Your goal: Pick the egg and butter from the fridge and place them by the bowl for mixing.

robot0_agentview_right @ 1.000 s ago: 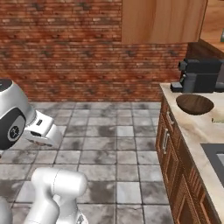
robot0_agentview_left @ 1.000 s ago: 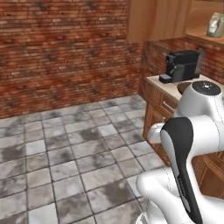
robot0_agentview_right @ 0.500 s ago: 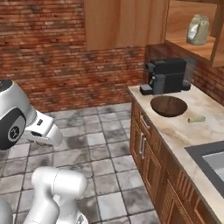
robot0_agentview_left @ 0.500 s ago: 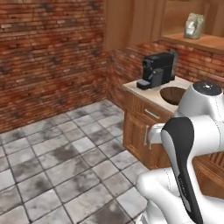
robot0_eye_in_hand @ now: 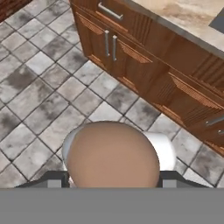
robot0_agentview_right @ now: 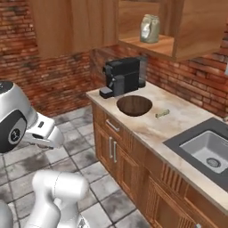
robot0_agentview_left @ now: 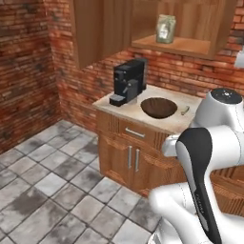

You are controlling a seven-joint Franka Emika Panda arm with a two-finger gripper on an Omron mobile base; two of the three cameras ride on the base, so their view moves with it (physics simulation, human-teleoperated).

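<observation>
Between my two dark finger tips sits the small brown-tan oval egg (robot0_eye_in_hand: pixel 113 154); my jaws are closed on its sides, up over the grey floor tiles (robot0_eye_in_hand: pixel 39 83). So the egg is out of the fridge but not put down yet. On the pale stone counter (robot0_agentview_right: pixel 178 120), the thin pale yellow-olive butter stick (robot0_agentview_right: pixel 162 113) already lies just beside the wide round dark wood bowl (robot0_agentview_right: pixel 134 105), next to the black coffee machine (robot0_agentview_right: pixel 121 76). I think what is left is to carry the egg to the counter and set it by the bowl too.
</observation>
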